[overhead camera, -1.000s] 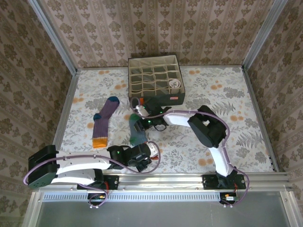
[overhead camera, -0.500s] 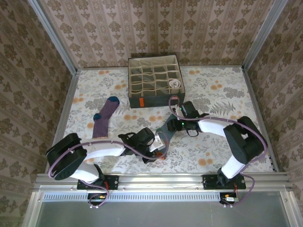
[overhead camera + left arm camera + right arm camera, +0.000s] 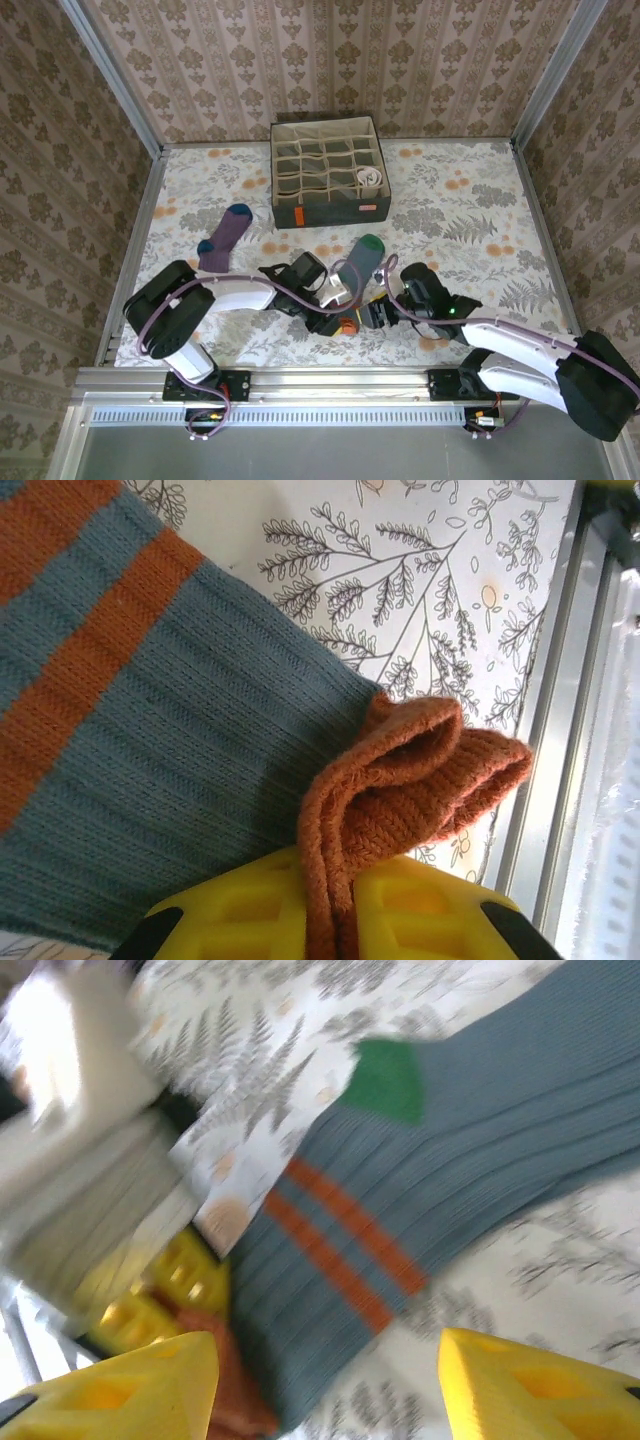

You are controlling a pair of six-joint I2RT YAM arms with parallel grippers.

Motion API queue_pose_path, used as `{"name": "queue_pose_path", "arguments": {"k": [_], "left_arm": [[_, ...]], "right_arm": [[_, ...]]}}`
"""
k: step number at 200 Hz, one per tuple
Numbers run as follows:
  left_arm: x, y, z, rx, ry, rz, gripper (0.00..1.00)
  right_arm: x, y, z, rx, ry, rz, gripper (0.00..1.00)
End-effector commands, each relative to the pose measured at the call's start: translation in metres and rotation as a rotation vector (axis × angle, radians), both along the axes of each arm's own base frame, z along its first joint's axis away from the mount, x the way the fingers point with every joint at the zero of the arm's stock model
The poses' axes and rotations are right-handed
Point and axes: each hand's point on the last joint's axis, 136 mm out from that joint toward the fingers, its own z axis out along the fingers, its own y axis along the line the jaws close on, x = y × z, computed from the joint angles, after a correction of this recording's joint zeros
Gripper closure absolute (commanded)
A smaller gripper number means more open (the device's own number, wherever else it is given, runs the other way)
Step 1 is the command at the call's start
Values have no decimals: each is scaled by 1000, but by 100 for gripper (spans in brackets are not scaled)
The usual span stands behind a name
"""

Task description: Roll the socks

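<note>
Top external
A: One grey-blue sock [image 3: 360,268] lies flat on the table [image 3: 480,220], between the two wrists, near the front edge. Its green toe [image 3: 371,243] points at the compartment box [image 3: 330,211], and its orange cuff [image 3: 347,325] points at the rail. At the cuff end: left gripper [image 3: 340,318], with right gripper [image 3: 372,312] just beside it.
B: Other socks?
A: The purple sock [image 3: 224,238] is off to the left, well apart, partly under the left arm. There's a pale roll [image 3: 370,178] in one box compartment, too small to say more.

Left wrist
A: Left jaws are clamped on the orange cuff [image 3: 420,770]. It's folded double and pinched between the yellow pads [image 3: 430,920]. The ribbed leg with two orange stripes runs off up-left, flat on the cloth.
B: So we're at the start of the roll, from the cuff end?
A: That's my read. The sock is laid out and nothing is rolled yet.

Right wrist
A: Blurred. Right jaws are apart with nothing between them, hovering over the striped leg. A green patch [image 3: 385,1080] shows further up. The left's yellow pads sit at the cuff, lower left.
B: Next move?
A: My guess is the left turns the cuff over onto the leg and works toward the toe. The right would need to pin or tuck the fabric so it doesn't slide. It's soft knit, so it'll likely bunch if dragged.
</note>
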Motion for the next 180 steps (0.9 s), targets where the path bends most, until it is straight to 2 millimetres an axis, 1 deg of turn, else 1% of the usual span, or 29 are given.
{"name": "queue_pose_path", "arguments": {"k": [1,15,46,72,101,138,163,171,180], "left_arm": [[2,-5,11,-64,58,-19,86],[4,-4,11,-60,84,-17,86],[7,-4,8,-55,115,-13,86],[9,-7,8,-63,128,-12,86],[11,-9,10,-74,137,-16,86],[15,-10,11,-85,138,-11,86],[17,-9,11,-90,136,-5,86],[18,-9,10,-91,136,-2,86],[19,-8,10,-93,135,0,86]], "right_arm": [[-3,8,12,62,-29,30,37],[-4,11,12,64,-24,53,34],[-10,24,9,73,9,126,32],[-16,36,6,74,49,199,32],[-20,43,-1,60,87,240,34],[-21,46,-6,43,95,268,45],[-20,45,-13,6,116,273,55],[-19,44,-16,-9,123,264,60],[-15,41,-21,-41,127,240,69]]}}
